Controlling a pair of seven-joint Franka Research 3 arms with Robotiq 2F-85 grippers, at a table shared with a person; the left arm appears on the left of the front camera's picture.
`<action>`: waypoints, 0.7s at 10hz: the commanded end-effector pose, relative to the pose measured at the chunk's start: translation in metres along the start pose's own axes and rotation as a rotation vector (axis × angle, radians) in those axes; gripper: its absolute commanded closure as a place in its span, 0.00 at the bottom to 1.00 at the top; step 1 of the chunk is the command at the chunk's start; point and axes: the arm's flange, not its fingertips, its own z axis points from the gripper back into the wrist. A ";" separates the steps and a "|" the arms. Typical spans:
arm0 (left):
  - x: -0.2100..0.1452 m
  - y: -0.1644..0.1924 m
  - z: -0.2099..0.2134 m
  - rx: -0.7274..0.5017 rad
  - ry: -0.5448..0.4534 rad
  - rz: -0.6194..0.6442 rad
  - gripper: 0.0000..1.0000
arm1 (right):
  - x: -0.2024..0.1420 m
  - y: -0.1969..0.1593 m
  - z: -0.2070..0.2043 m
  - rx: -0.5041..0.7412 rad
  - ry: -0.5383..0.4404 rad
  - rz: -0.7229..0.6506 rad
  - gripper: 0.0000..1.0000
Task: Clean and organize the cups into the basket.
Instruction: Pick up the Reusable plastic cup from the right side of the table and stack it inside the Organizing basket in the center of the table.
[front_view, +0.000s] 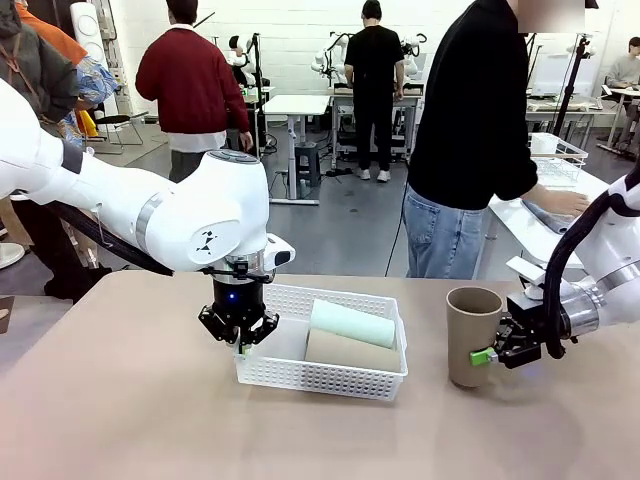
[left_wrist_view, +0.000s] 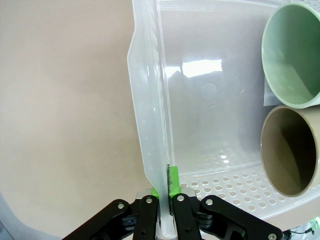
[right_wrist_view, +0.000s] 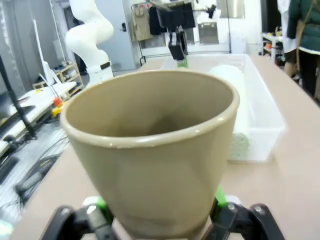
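The white lattice basket (front_view: 320, 376) sits mid-table. A mint green cup (front_view: 352, 322) and a tan cup (front_view: 350, 351) lie side by side in it on their sides. My left gripper (front_view: 240, 332) points down, shut on the basket's left wall (left_wrist_view: 150, 100); its green pads (left_wrist_view: 173, 181) pinch the wall, and the mouths of the mint cup (left_wrist_view: 292, 55) and the tan cup (left_wrist_view: 290, 150) face it. A second tan cup (front_view: 472, 335) stands upright to the right of the basket. My right gripper (front_view: 478, 353) clasps its lower part, with green pads (right_wrist_view: 218, 197) on both sides of the cup (right_wrist_view: 155, 145).
A person in black stands at the far right edge, hands on a side table that holds a wire basket (front_view: 556, 160). Bare tabletop (front_view: 120, 400) spreads to the left and front. In the right wrist view, the basket (right_wrist_view: 260, 130) lies beyond the held cup.
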 end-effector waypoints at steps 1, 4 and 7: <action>-0.002 -0.001 0.001 0.004 -0.003 -0.001 1.00 | 0.051 0.040 0.007 -0.040 -0.094 -0.016 0.75; -0.002 -0.001 0.001 0.004 -0.003 -0.001 1.00 | 0.143 0.107 0.010 -0.123 -0.083 0.000 0.75; -0.002 -0.001 0.001 0.004 -0.003 -0.001 1.00 | 0.175 0.129 -0.007 -0.194 -0.113 -0.015 0.75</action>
